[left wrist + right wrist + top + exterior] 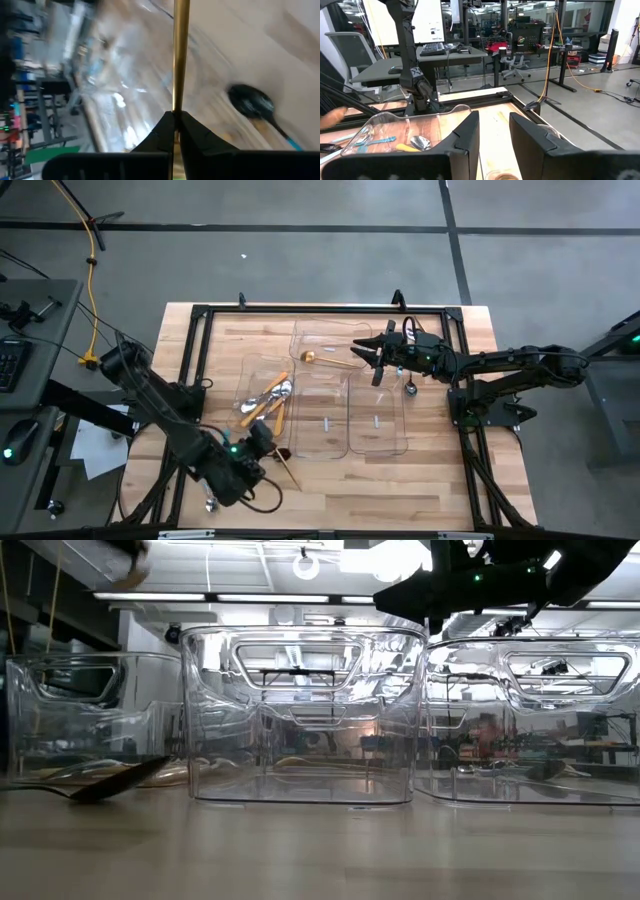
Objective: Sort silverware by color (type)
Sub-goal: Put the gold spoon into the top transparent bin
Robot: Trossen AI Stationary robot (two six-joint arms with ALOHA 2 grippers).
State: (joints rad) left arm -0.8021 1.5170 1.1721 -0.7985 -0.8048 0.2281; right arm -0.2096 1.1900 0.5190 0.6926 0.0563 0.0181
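While clamping gold cutlery (180, 50), left pincer (176, 122) raised.

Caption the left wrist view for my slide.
Left end effector shut on a gold utensil handle, dark spoon beside.

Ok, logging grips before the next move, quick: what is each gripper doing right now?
Left gripper: shut on the gold utensil handle, near the table's front.
Right gripper: open, holding nothing, above the far clear tray.

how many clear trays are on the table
4: one far under the right gripper, one at left holding mixed cutlery, one in the middle, one at right.
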